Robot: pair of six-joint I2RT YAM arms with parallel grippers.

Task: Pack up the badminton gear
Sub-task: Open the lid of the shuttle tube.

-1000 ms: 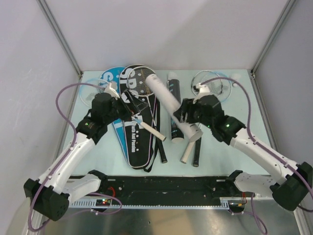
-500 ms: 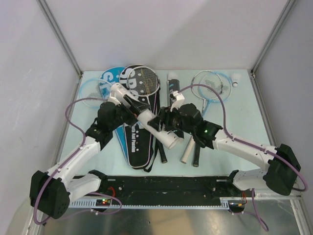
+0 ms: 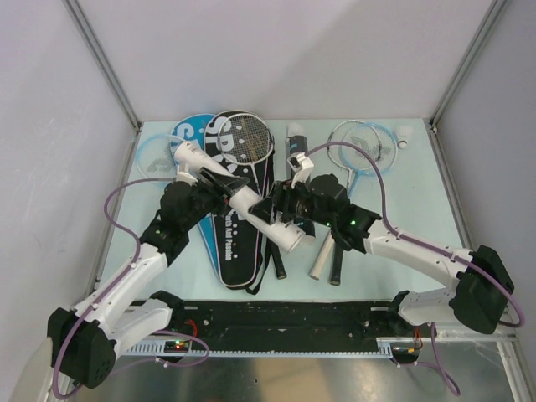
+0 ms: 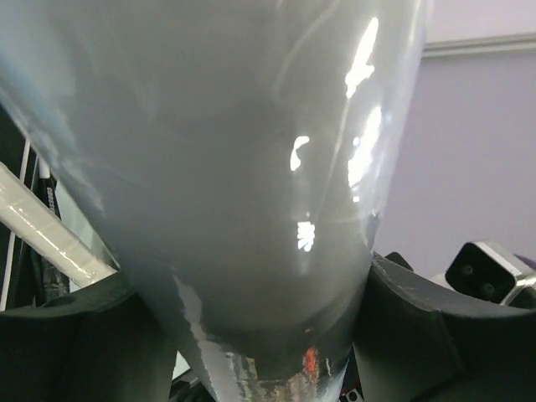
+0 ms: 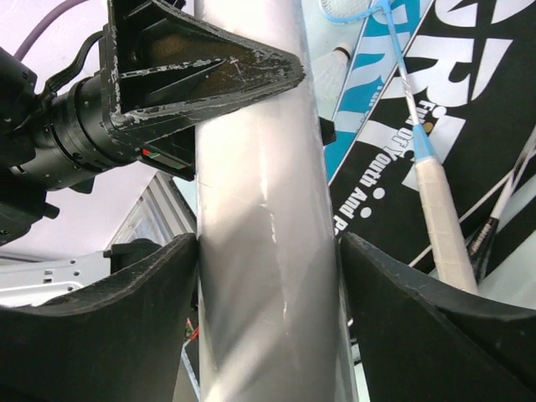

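So the long glossy white plastic tube (image 3: 289,236) is held on a slant, upper left to lower right, over the flat black fabric racket cover (image 3: 228,247) with the white lettering. Both arms have hold of it. The left gripper (image 3: 226,186) is clamped around it toward the upper end, and the right gripper (image 3: 280,207) is clenched on it lower down, just beside the left one.

In the left wrist view the tube (image 4: 251,167) fills nearly everything. It's smooth and shiny with glare spots, and matte black fingers (image 4: 419,335) press in on either side.

The right wrist view shows the same grip: rounded black pads (image 5: 427,318) sit flush against the tube (image 5: 260,251). The left gripper's scuffed wedge-shaped finger (image 5: 193,75) lies against it higher up. Behind it, a thin blue-framed racket with a white wrapped grip (image 5: 440,218) lies on the black cover.

Also on the pale teal tabletop (image 3: 402,201):
- a blue cover (image 3: 188,130) peeking out beside the black one
- a black cylindrical tube (image 3: 298,144) further back
- wire-thin light blue rackets (image 3: 362,146) at the back right
- a small white feather shuttlecock (image 3: 405,134) near the back right corner
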